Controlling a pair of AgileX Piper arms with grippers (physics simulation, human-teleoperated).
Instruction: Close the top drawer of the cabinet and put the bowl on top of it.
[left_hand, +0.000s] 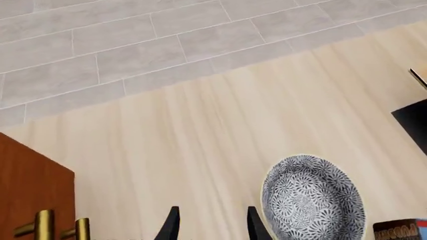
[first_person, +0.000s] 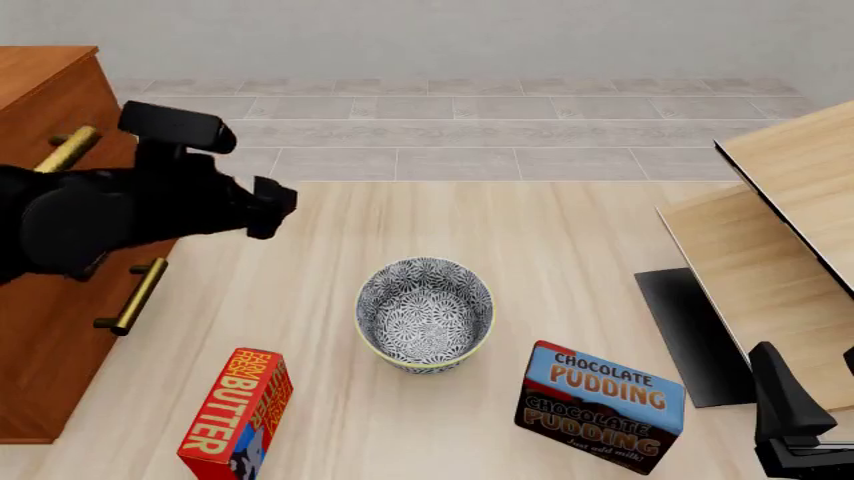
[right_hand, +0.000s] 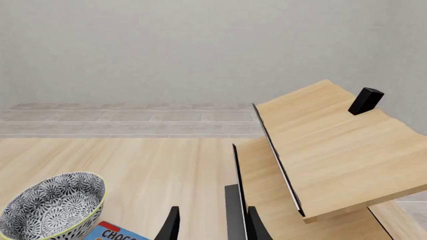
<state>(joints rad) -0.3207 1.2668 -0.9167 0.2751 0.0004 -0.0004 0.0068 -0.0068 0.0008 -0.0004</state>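
The bowl (first_person: 424, 312), blue-grey and white floral with a pale rim, stands upright on the light wood floor; it also shows in the wrist views as bowl (left_hand: 313, 197) and bowl (right_hand: 53, 205). The reddish-brown cabinet (first_person: 40, 80) stands at the far left. A brass handle of the top drawer (first_person: 67, 148) pokes out above my left arm, which hides most of the drawer front. My left gripper (first_person: 274, 208) hovers open and empty beside the cabinet, up and left of the bowl. My right gripper (first_person: 807, 400) is open and empty at the lower right.
A red butter box (first_person: 240, 415) stands left of the bowl and a chocolate pudding box (first_person: 601, 405) to its right. Pale wood furniture (first_person: 787, 230) with a dark panel fills the right side. A lower brass handle (first_person: 134, 295) sticks out of the cabinet.
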